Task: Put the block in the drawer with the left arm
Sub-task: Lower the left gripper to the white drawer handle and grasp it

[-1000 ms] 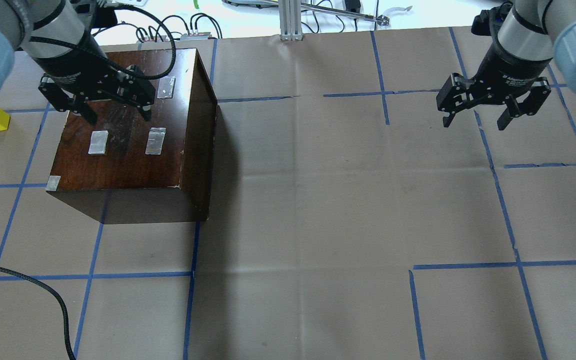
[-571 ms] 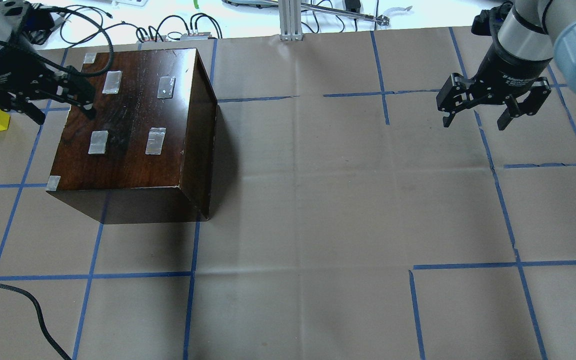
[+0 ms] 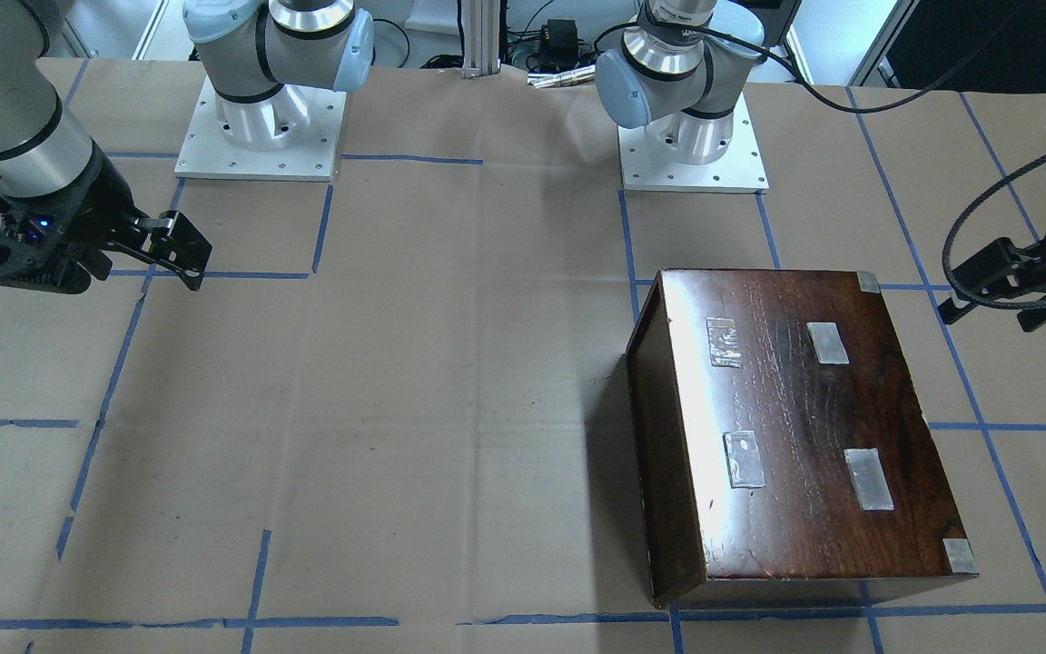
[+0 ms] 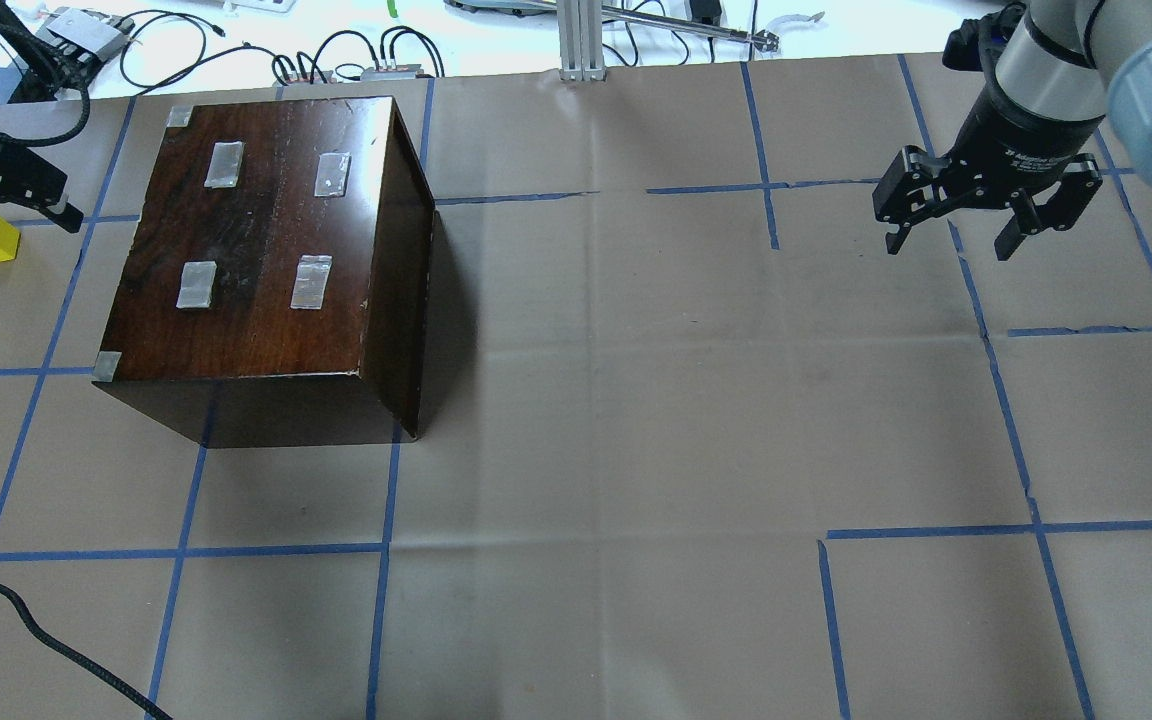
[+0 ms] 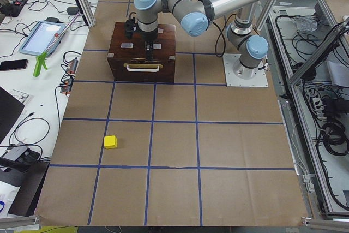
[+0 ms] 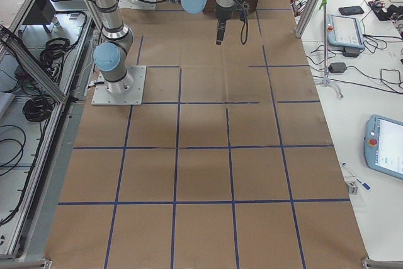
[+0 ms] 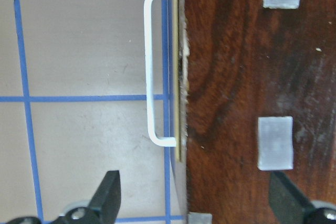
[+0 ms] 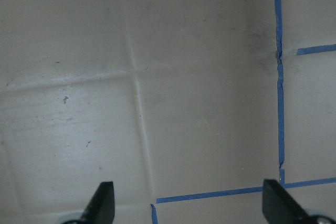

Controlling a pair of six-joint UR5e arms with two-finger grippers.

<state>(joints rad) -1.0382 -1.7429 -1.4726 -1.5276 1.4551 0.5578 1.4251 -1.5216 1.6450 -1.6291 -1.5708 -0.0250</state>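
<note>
Plainly, this is the opening step: nothing has been picked up and the drawer (image 5: 143, 73) is shut flush into the dark wooden box (image 4: 266, 250). Only its front panel and pale handle (image 7: 148, 66) show, on the side facing the robot's left. The left gripper (image 4: 14, 205) hangs above that edge of the box with its 2 fingers (image 7: 107, 195) spread wide and nothing between them. The yellow block (image 5: 110, 142) sits on the table (image 4: 636, 400), well apart from the drawer front and outside the left wrist view.

My guess is that the drawer must come open first. That calls for lowering the fingers around the thin bar of the handle, closing on it, and pulling straight away from the box. Only then does fetching the block make sense.

The box is glossy, dark-grained wood with sharp corners and several dull silver tape patches (image 4: 311, 282) on its lid. The handle is a slim, rounded white loop. The block is a small, plain, matte cube. The table wears creased brown paper gridded with blue tape. The right gripper (image 4: 950, 247) is parked far off, spread open and empty.
</note>
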